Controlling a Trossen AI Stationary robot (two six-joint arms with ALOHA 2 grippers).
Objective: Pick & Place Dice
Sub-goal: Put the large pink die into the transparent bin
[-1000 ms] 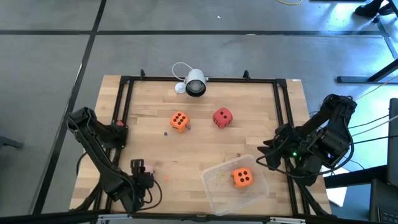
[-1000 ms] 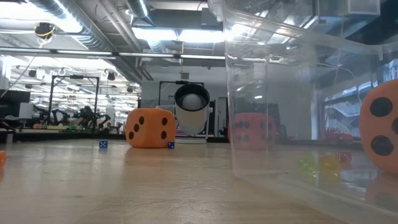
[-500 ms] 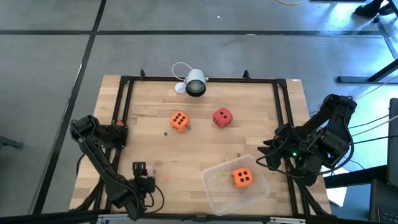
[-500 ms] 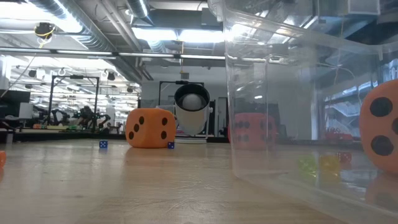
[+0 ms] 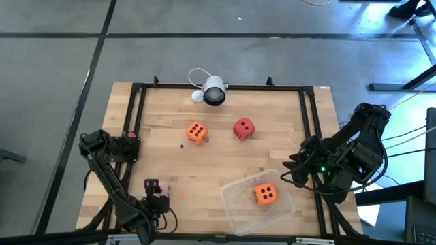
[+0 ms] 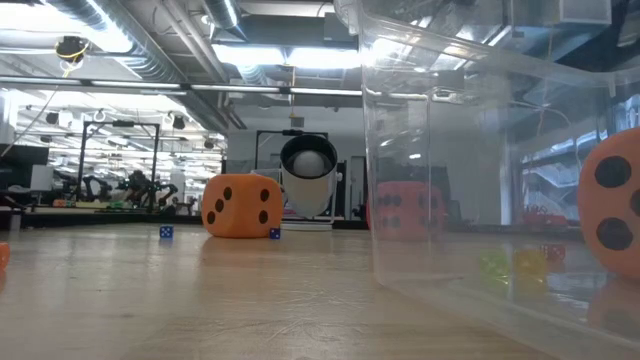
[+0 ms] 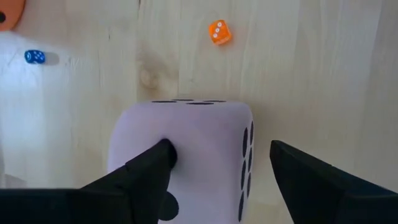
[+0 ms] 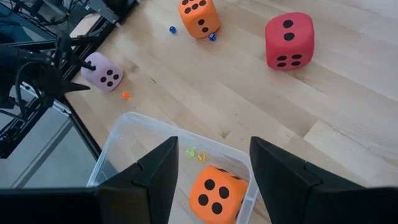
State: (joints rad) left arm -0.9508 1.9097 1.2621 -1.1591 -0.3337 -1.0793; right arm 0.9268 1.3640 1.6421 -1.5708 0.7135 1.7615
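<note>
A pale pink die (image 7: 186, 149) sits on the wood near the table's left near corner (image 5: 151, 184). My left gripper (image 7: 217, 155) is open right at it, low over the table (image 5: 154, 194). An orange die (image 5: 196, 133) and a red die (image 5: 243, 128) rest on the table's far half. A second orange die (image 5: 265, 194) lies inside the clear tub (image 5: 237, 201). My right gripper (image 8: 214, 146) is open and waits at the right edge (image 5: 294, 169), looking down over the tub. My left gripper has one fingertip (image 7: 163, 154) against the pink die's face that is turned toward the wrist camera (image 7: 186, 165); a black pip shows by the tip. The other finger (image 7: 292, 163) stands clear of the die's pipped side. The die rests on the table.
A white lamp (image 5: 214, 91) stands at the far edge, inside the black frame rail (image 5: 139, 102). Tiny dice lie about: an orange one by the pink die, blue ones by the far orange die, and more in the tub (image 8: 196, 154). Bare wood lies mid-table.
My left arm has come down toward the table, its gripper turning a little. The pink die is now at its fingertips. The other dice and the tub have kept still.
</note>
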